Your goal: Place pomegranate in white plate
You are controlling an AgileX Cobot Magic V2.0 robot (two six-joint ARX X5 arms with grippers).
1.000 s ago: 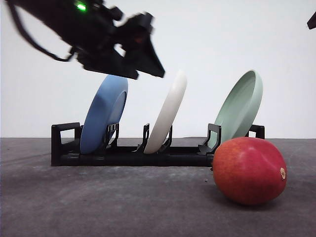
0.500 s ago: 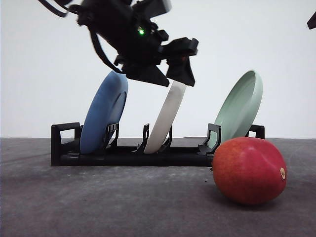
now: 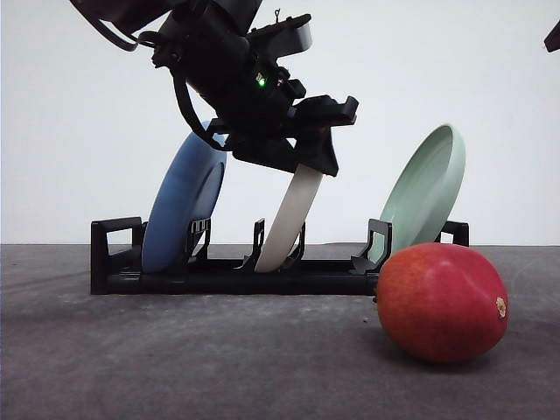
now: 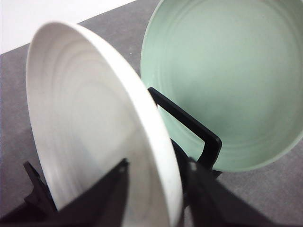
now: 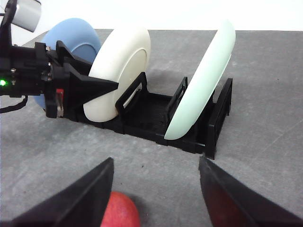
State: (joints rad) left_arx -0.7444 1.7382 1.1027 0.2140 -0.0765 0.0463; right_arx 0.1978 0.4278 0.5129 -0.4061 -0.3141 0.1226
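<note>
The pomegranate (image 3: pixel 442 302) lies on the grey table at the front right, just in front of the rack's right end; its top also shows in the right wrist view (image 5: pixel 120 213). The white plate (image 3: pixel 293 219) stands tilted in the rack's middle slot. My left gripper (image 3: pixel 308 156) is at the plate's top edge. In the left wrist view the white plate's rim (image 4: pixel 161 142) runs between the left gripper's (image 4: pixel 158 189) spread fingers, which stand open. My right gripper (image 5: pixel 156 203) hangs open above the table, the pomegranate below its fingers.
A black dish rack (image 3: pixel 236 276) crosses the table's middle. A blue plate (image 3: pixel 184 206) leans in its left slot and a pale green plate (image 3: pixel 429 188) in its right slot, close behind the pomegranate. Bare grey table lies in front of the rack.
My left gripper has swung right and down, from above the blue plate to the white plate's top rim. The pomegranate and plates have not moved.
</note>
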